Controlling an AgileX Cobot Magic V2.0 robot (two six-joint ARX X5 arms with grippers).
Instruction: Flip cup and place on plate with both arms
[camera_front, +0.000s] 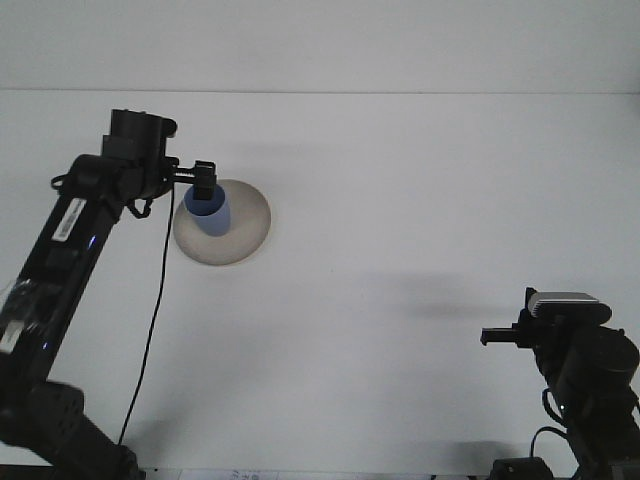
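Cup (207, 212) stands on the plate (250, 225); we cannot tell our left fingers' (204, 182) state above it. Next: retreat clear.

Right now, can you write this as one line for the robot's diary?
stage: placing | cup: upright on plate | left gripper: at cup rim | right gripper: idle, apart
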